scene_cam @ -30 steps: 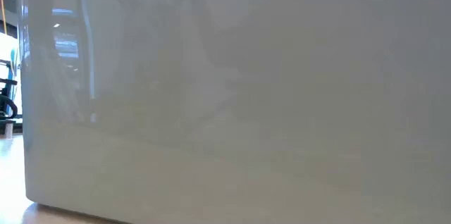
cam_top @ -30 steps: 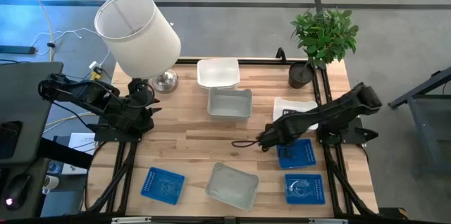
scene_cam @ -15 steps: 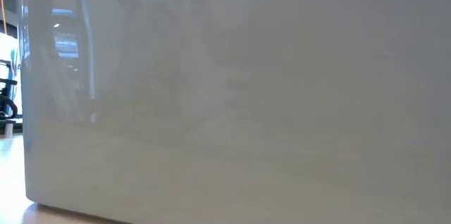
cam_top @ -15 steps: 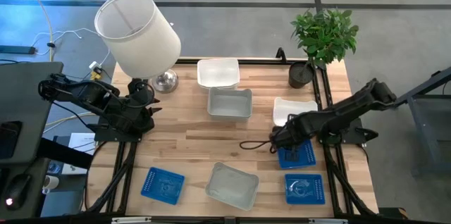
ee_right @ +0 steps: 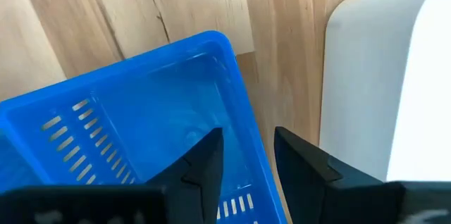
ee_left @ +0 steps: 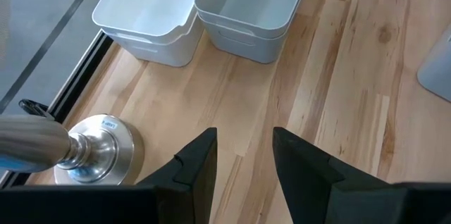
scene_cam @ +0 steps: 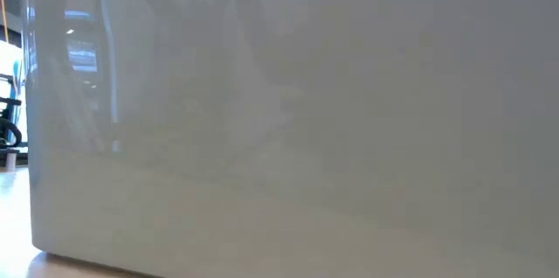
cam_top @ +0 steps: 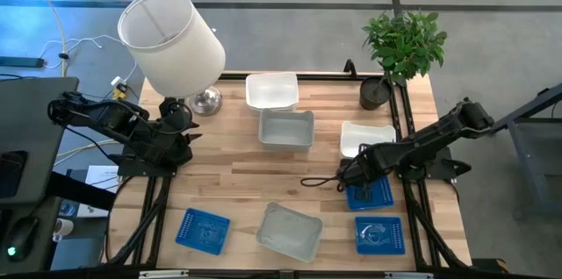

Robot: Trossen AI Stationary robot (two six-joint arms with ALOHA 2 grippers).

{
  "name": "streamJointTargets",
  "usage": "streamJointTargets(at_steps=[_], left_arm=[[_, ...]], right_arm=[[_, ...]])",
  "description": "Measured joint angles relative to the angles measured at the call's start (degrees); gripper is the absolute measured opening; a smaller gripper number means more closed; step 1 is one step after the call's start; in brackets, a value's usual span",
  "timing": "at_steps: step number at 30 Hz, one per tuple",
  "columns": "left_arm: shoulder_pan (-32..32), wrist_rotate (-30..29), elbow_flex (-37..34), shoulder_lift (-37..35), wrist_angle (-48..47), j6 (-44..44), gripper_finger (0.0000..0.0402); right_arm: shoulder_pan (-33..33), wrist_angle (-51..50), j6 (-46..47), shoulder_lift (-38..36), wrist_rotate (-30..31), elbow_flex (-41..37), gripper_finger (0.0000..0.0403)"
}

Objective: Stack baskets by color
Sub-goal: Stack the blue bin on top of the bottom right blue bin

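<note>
Seven baskets lie on the wooden table. Two white ones [cam_top: 271, 90] [cam_top: 364, 137] and a grey one [cam_top: 286, 128] sit at the back. Near the front are a grey one [cam_top: 289, 231] and two blue ones [cam_top: 203, 230] [cam_top: 379, 234]. My right gripper [ee_right: 246, 157] points down, open, over a third blue basket [cam_top: 373, 195]. One finger stands inside that basket's wall [ee_right: 243, 111] and one outside, with no touch showing. My left gripper [ee_left: 243, 157] waits open above bare wood at the table's left, near the lamp's base [ee_left: 99, 146].
A big white lampshade [cam_top: 171, 40] leans over the back left corner. A potted plant [cam_top: 402, 46] stands at the back right. A black cable loop [cam_top: 312, 180] lies left of my right gripper. A pale basket's side [scene_cam: 279, 121] fills the low view.
My right gripper has come down toward the blue basket and shifted a little toward the table's right edge, tipping to point more steeply down. Its arm has drawn off the white basket at the right, which now shows all but part of its front edge. No basket has moved.
</note>
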Motion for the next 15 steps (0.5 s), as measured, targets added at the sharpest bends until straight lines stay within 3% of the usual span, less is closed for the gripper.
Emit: streamJointTargets(at_steps=[15], left_arm=[[-0.01,0.01,0.0,0.0,0.02,0.0,0.0126]], right_arm=[[0.01,3.46,2.98,0.01,-0.54,-5.53,0.0113]])
